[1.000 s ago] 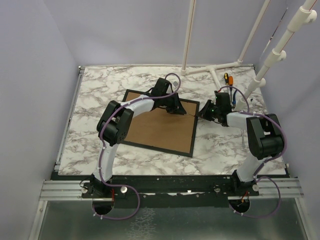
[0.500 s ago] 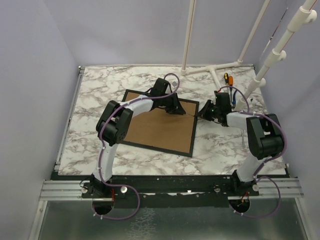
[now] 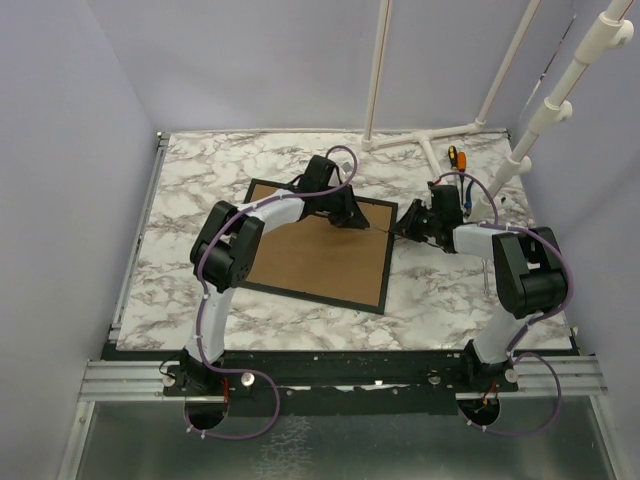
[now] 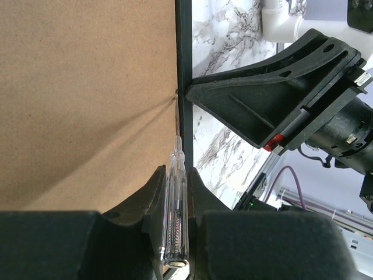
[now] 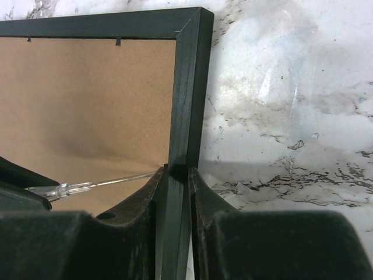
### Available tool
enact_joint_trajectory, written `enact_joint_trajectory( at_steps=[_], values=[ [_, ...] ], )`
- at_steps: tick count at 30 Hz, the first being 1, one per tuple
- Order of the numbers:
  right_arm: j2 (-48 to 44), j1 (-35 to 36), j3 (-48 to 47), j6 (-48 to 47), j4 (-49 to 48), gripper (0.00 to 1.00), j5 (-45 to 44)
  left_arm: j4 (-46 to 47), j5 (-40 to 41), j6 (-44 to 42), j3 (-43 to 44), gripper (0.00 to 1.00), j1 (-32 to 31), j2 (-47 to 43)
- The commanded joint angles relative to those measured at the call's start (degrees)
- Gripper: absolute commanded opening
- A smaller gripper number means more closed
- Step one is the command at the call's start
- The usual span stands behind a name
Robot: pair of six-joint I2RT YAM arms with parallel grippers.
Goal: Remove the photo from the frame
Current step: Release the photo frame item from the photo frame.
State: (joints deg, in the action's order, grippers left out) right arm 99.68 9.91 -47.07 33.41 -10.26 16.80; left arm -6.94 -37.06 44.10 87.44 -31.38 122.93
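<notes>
The frame (image 3: pixel 388 262) lies face down on the marble table, with its brown back (image 3: pixel 315 258) facing up. The photo is hidden under that back. My left gripper (image 3: pixel 352 220) reaches over the back and is shut on a clear-handled screwdriver (image 4: pixel 176 216). The screwdriver's thin tip touches the inner side of the right black border (image 4: pixel 184 70). My right gripper (image 5: pixel 176 172) comes in from the right, and its two fingers clasp that same border (image 5: pixel 187 87), one finger on each side. The screwdriver shaft (image 5: pixel 116 179) ends just beside the right gripper's left finger.
An orange-handled tool (image 3: pixel 453 157) stands near the back right, by the white pipe stand (image 3: pixel 430 140). Lilac walls close in the table on the left, back and right. A metal rail (image 3: pixel 340 375) runs along the near edge.
Both arms stay at the frame's right border. Only a slight shift of the left wrist shows.
</notes>
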Motion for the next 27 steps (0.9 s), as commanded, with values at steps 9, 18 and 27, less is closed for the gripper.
enact_joint_trajectory(
  at_steps=[9,18,27],
  values=[
    [1.53,-0.63,0.40,0.73,-1.26,0.26,1.35,-0.34,-1.58,0.64,-1.44,0.00,0.97,-4.14],
    [1.38,-0.68,0.49,0.65,-1.03,0.20,1.00,0.24,-1.52,1.07,-0.67,0.00,0.97,-1.80],
    [1.47,-0.68,0.72,0.65,-1.86,0.24,1.91,0.40,-1.26,1.17,0.04,0.00,0.64,-0.21]
  ],
)
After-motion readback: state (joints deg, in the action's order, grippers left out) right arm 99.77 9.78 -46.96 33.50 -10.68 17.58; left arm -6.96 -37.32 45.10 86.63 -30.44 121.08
